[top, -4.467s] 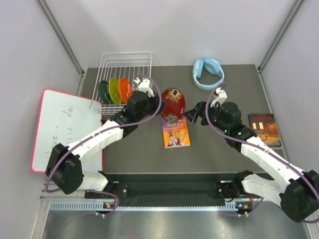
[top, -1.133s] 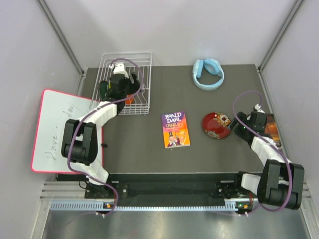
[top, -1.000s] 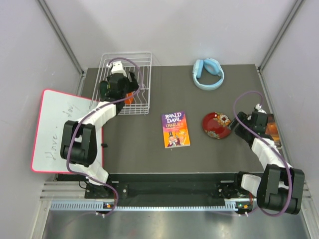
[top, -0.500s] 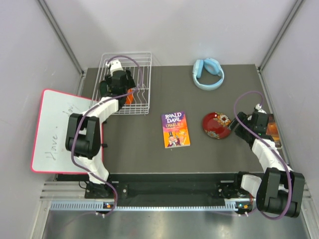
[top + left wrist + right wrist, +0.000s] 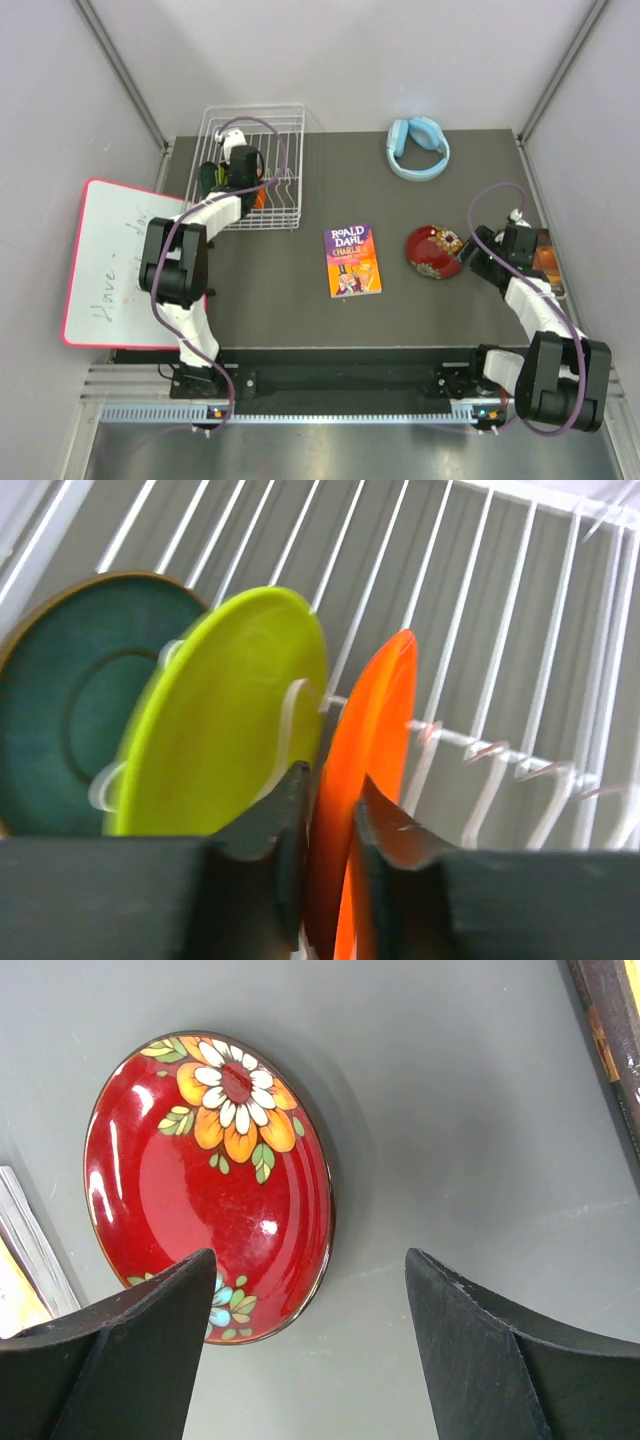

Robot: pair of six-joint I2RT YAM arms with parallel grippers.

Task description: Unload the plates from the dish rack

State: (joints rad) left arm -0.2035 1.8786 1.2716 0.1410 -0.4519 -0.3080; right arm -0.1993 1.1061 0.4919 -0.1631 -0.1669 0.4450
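On the dark grey tabletop point(image 5: 300, 320), the left gripper point(image 5: 330, 785) pinches a round orange plate point(image 5: 378, 715) upright in the white wire dish rack point(image 5: 288, 140); the right gripper point(image 5: 310, 1260) gapes wide by the flat-lying glossy red flowered plate point(image 5: 200, 1190).

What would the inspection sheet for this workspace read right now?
Surface: dark table, with the red plate lying flat on it.
Job's things: dark green plate, lime plate and orange plate upright in the dish rack.
Clutter: paperback, blue headphones, whiteboard, dark book partly under the right arm.
Grippers: left gripper appears shut on the orange plate's rim; right gripper open, empty, beside the red plate.
Cables: purple cable loops over the rack; another loops by the right arm.
Surroundings: grey enclosure walls.
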